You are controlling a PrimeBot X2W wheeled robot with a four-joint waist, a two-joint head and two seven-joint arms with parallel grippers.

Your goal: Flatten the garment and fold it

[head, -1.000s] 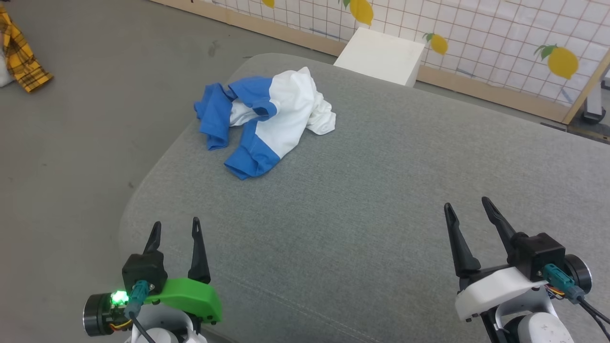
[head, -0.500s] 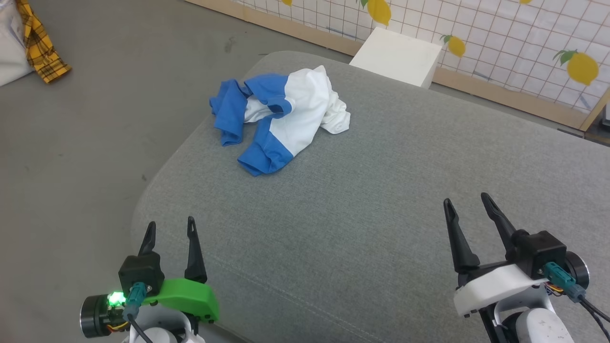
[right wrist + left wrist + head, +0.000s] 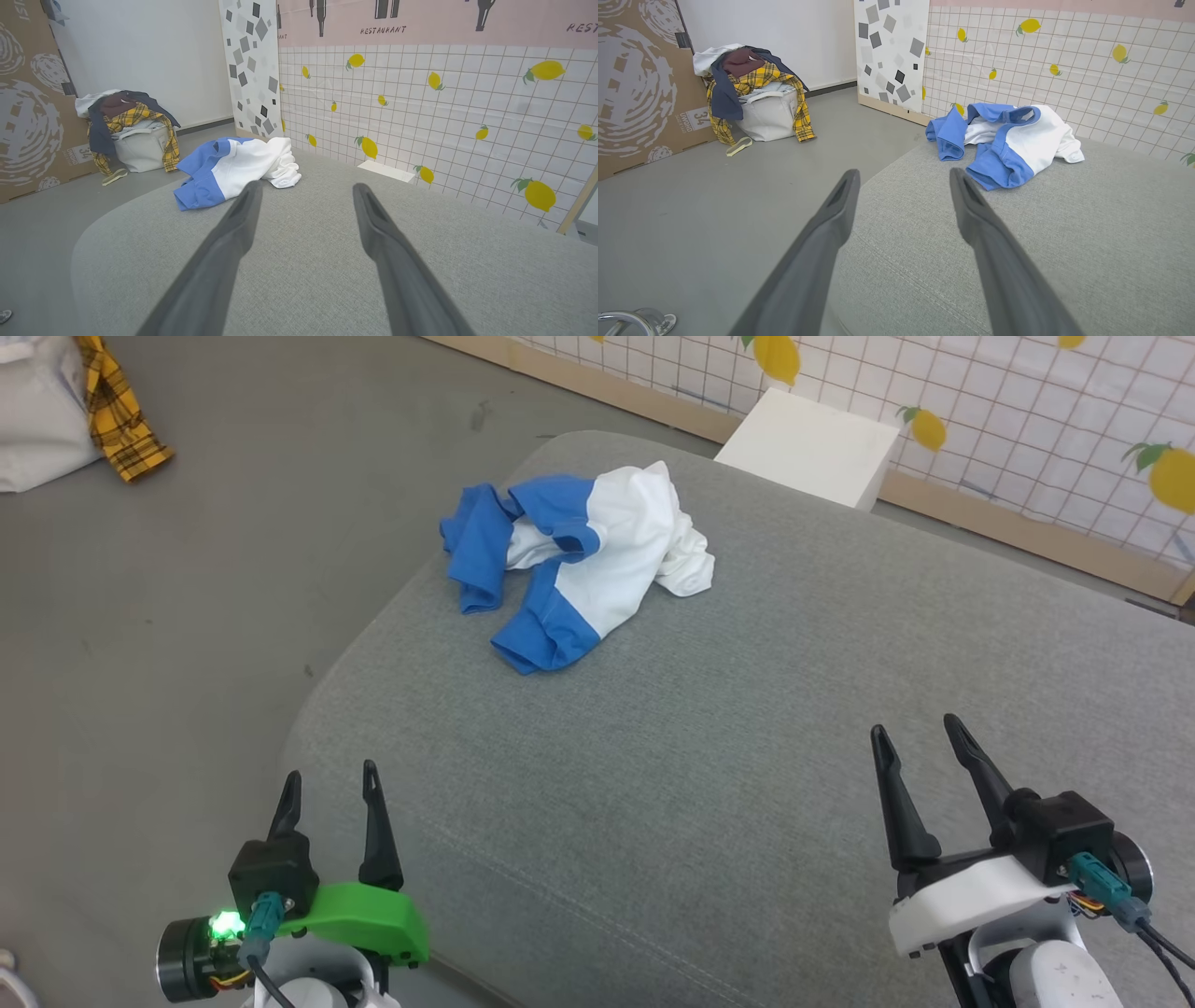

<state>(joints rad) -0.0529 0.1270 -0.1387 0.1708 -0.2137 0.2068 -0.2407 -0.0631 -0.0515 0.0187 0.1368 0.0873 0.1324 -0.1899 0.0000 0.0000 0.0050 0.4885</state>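
Looking a bit more to the L than 1 s ago: the head cam is turning, the things aren't moving. The garment (image 3: 597, 555) is lying bunched up, and the L hand (image 3: 331, 775) & R hand (image 3: 915, 726) are both waiting open.

The garment is sitting in a crumpled heap near the far L corner of the soft grey worktop (image 3: 709, 737), w/ blue bits at the L & front and the white bit at the R. The L hand is hanging by the near L edge of the worktop, fingers apart, holding nothing. The R hand is hanging over the near R part, fingers apart too, holding nothing. Both are staying well apart from the garment. A white box (image 3: 808, 448) is standing just behind the worktop's far edge, by the wall w/ lemon pics (image 3: 1027, 420). A yellow checked cloth (image 3: 117, 415) is hanging over a white bag (image 3: 42, 429) on the grey floor (image 3: 168, 616), far L.
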